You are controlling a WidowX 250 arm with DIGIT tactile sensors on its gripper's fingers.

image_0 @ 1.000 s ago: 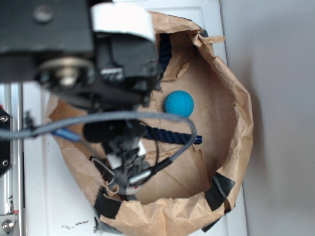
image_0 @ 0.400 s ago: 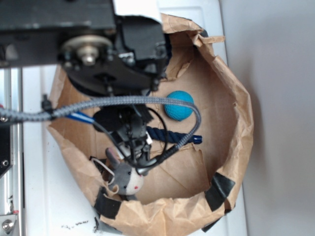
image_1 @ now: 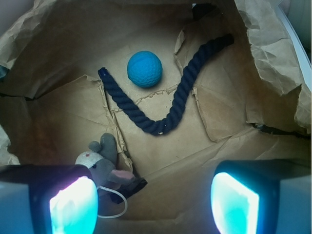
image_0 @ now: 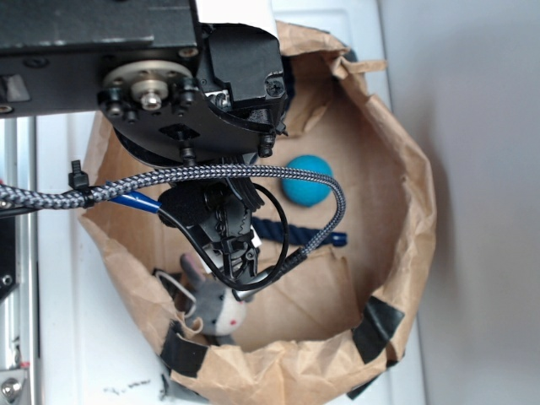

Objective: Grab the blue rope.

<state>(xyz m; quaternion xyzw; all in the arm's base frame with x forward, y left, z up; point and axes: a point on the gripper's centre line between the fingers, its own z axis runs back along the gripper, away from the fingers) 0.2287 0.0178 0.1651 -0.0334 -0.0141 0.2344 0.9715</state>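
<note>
The blue rope lies in a V on the floor of a brown paper bag, its low bend toward me and its ends reaching up left and up right. My gripper hovers open above the bag floor, short of the bend, with nothing between its glowing pads. From outside, the arm hides most of the blue rope; a short dark stretch shows right of my gripper.
A teal ball rests inside the V of the rope; the exterior view shows the ball too. A grey plush toy with a white cord lies by my left finger. Crumpled bag walls ring everything.
The arm has drawn back toward the image top, so the gripper no longer covers the plush toy. Rope and ball have stayed put.
</note>
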